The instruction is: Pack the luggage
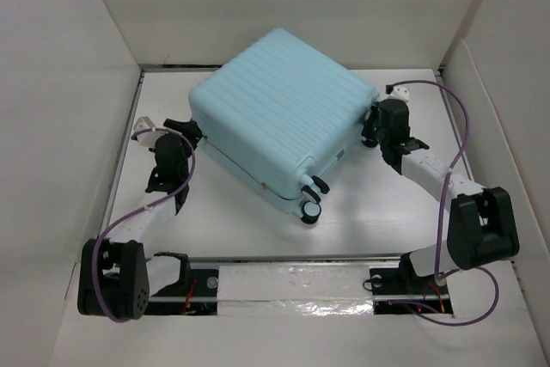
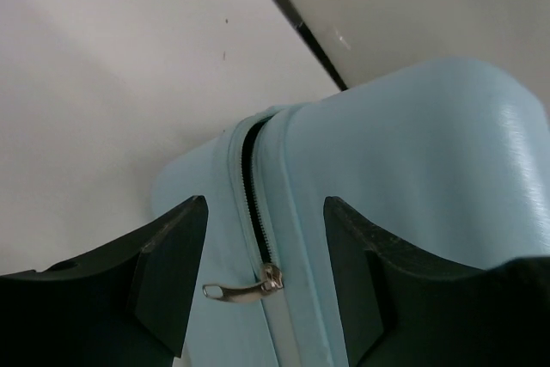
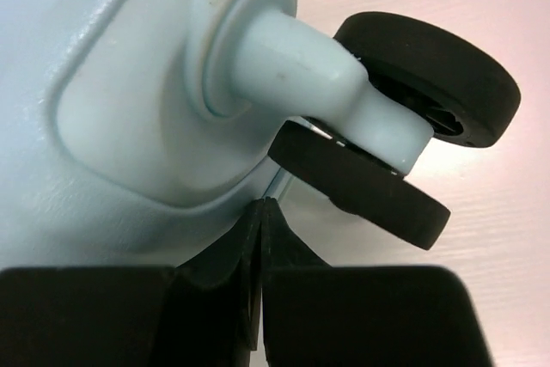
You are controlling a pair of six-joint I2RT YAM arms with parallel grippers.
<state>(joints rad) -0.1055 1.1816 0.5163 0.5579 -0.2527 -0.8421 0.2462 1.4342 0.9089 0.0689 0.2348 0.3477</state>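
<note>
The luggage [image 1: 279,113], a pale aqua ribbed suitcase, lies flat and skewed on the white table with its lid down. My left gripper [image 1: 183,129] is at its left corner and open. In the left wrist view the fingers [image 2: 172,264] stand on either side of the luggage's [image 2: 412,169] zip seam without touching it. The metal zipper pull [image 2: 236,290] lies between them, and the zip shows a dark gap beyond the slider. My right gripper [image 1: 375,123] is shut and empty, its tip [image 3: 262,208] against the luggage shell [image 3: 112,109] just under a black spinner wheel [image 3: 430,75].
White walls [image 1: 69,83] close in the table on the left, back and right. Two more wheels [image 1: 311,208] stick out at the luggage's near corner. A silver taped strip [image 1: 292,285] runs along the near edge between the arm bases. Purple cables [image 1: 455,126] loop off both arms.
</note>
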